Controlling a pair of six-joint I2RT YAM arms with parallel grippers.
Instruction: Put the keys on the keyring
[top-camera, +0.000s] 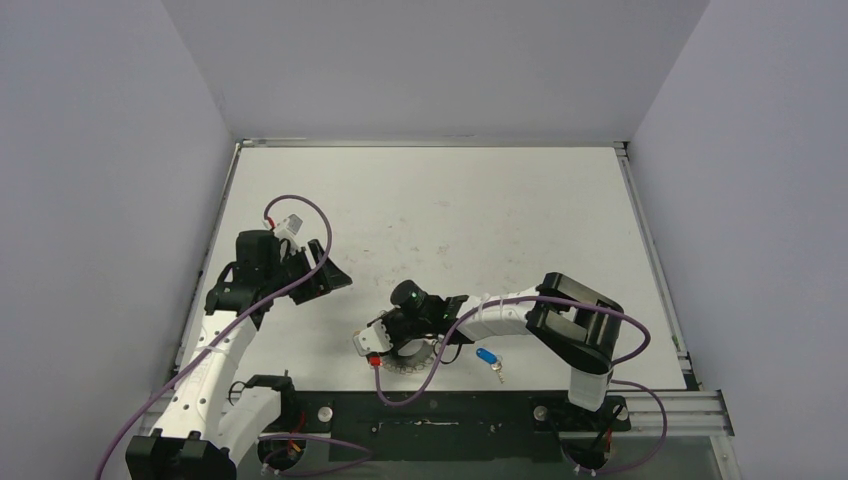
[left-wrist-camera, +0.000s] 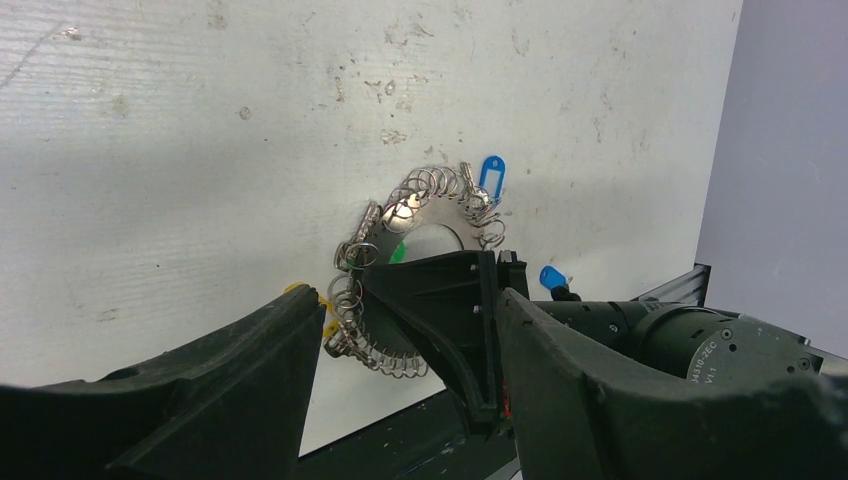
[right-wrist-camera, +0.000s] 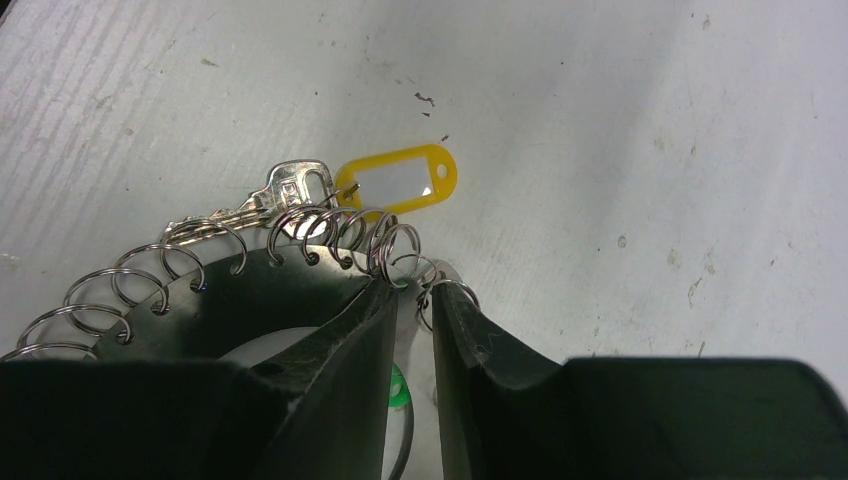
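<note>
keyring (right-wrist-camera: 230, 300) rim betw r gripper (right-wrist-camera: 415, 295) jaws, not gripped yet (yellow-tag key (right-wrist-camera: 297, 186) just beyond)

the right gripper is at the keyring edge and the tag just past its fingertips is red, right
Not quite. The right gripper is at the keyring edge, but the tag just past its fingertips is yellow, not red; the right wrist view shows it.

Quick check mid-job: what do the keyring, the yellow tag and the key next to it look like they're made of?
Keyring: bright polished metal, probably steel. Its flat band mirrors the light and its wire loops throw sharp glints.
Yellow tag: glossy moulded plastic, judging by the even colour and soft shine.
Key: silvery metal with a duller, brushed-looking face. The exact alloy can't be told.
</note>
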